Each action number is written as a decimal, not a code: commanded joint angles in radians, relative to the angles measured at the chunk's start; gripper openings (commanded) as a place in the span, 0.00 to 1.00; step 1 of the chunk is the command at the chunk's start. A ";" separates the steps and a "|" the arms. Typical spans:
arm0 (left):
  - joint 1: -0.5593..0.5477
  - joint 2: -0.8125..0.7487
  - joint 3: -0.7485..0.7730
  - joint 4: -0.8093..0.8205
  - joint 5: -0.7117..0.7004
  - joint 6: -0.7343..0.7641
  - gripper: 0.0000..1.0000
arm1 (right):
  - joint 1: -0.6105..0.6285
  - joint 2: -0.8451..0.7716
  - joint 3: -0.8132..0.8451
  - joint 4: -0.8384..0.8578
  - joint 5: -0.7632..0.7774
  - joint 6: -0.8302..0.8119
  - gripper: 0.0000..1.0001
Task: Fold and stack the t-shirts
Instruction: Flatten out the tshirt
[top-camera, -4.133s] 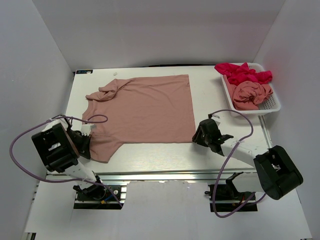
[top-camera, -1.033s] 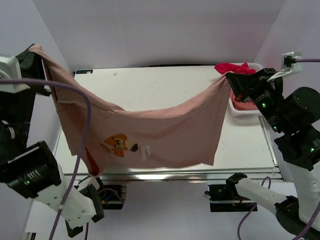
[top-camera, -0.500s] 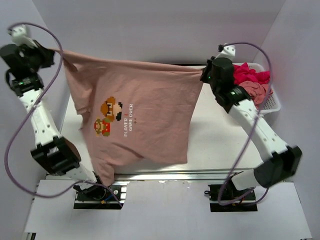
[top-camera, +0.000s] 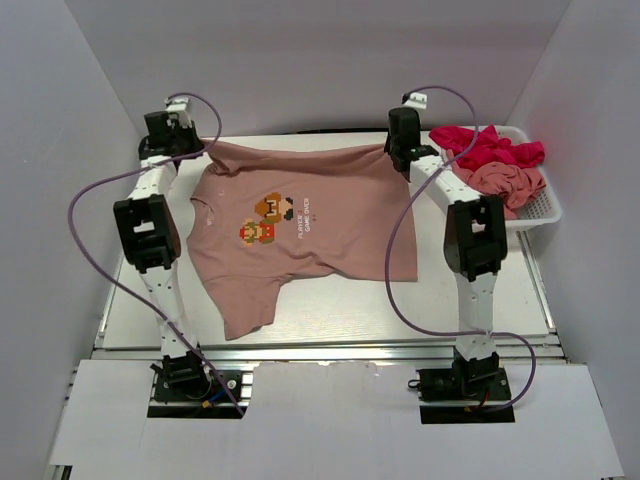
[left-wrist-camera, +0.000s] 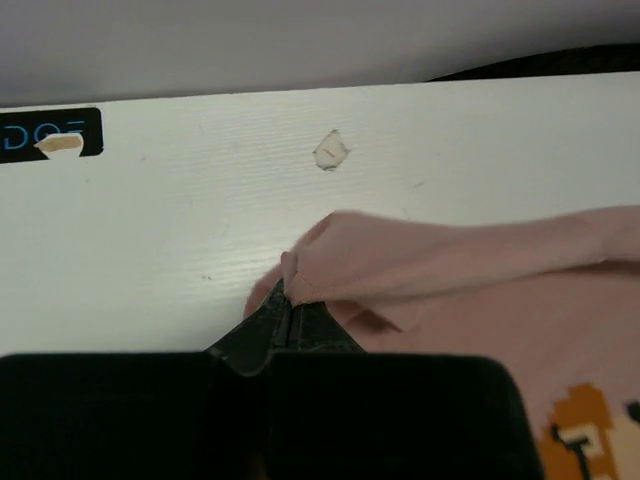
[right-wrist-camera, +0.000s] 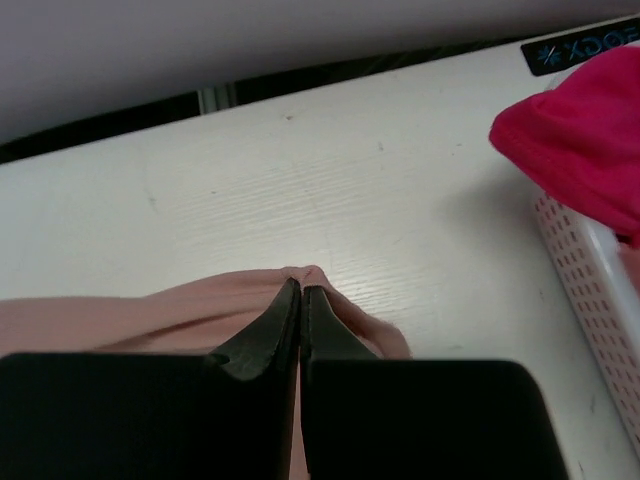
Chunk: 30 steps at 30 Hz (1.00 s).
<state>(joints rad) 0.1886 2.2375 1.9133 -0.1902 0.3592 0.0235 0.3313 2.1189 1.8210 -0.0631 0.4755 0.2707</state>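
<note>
A salmon-pink t-shirt (top-camera: 320, 235) with a pixel-art chest print (top-camera: 272, 218) lies print side up on the white table (top-camera: 470, 300), spread toward the far edge. My left gripper (top-camera: 196, 152) is shut on its far left corner, and the left wrist view shows the fabric bunched at the closed tips (left-wrist-camera: 286, 298). Across the shirt, my right gripper (top-camera: 397, 152) is shut on the far right corner, with cloth pinched at its tips (right-wrist-camera: 302, 290). Both arms stretch out to the back of the table. A sleeve (top-camera: 245, 305) trails toward the near left.
A white mesh basket (top-camera: 540, 215) at the back right holds a magenta-red t-shirt (top-camera: 492, 148) and a crumpled pink t-shirt (top-camera: 505, 185). The magenta cloth (right-wrist-camera: 590, 140) lies close to my right gripper. White walls enclose the table on three sides.
Both grippers lifted the shirt off the table, swung it up and over, and brought it down at the far edge. The print now faces up.
</note>
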 joint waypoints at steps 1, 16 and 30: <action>-0.008 0.109 0.189 -0.040 -0.063 0.032 0.00 | -0.021 0.085 0.113 0.085 -0.027 -0.042 0.00; -0.155 0.315 0.369 0.143 -0.284 0.110 0.13 | -0.029 0.190 0.092 0.293 -0.046 -0.128 0.00; -0.135 0.257 0.357 0.216 -0.416 0.030 0.98 | -0.054 0.159 0.071 0.345 0.061 -0.186 0.89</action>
<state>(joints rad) 0.0097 2.6152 2.3024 -0.0051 -0.0055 0.0814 0.2932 2.3795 1.9347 0.1967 0.4786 0.1143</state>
